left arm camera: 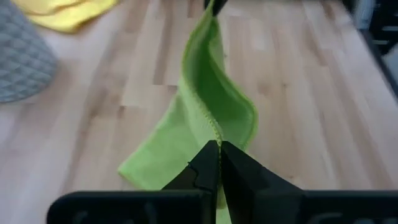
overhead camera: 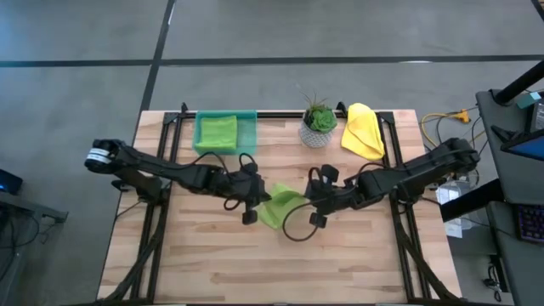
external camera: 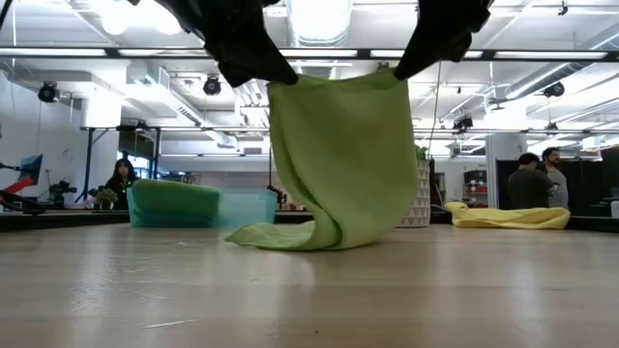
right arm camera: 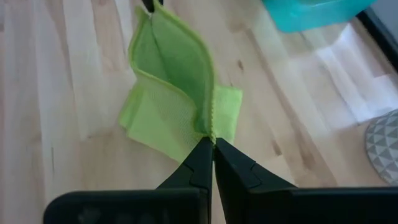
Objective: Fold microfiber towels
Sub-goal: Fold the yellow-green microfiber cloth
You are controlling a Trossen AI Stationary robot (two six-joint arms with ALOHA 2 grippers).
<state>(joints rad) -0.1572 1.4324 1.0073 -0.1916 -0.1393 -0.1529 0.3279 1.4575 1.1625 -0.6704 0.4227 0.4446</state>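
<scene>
— Wooden planks make up the desk (overhead camera: 212,263), and a big bright room with ceiling lights sits behind it. What is in the middle?

— A lime green towel (overhead camera: 280,206). It hangs up in the air just in front of the potted plant (overhead camera: 319,124), and its bottom edge lies crumpled on the desk.

— Who holds it up?

— Both arms. The left pincer (left arm camera: 219,149) is pinched tight on one top corner. The right pincer (right arm camera: 212,144) is pinched tight on the other top corner.

— Are there more towels?

— Yes. A yellow towel (overhead camera: 363,130) lies in a heap just beside the plant, on the right arm's side. Another green towel (overhead camera: 216,131) sits folded inside the see-through tray (overhead camera: 249,134), on the plant's other side.

— Anyone around?

— People (external camera: 537,180) stand far back in the room, well behind the plant.
</scene>
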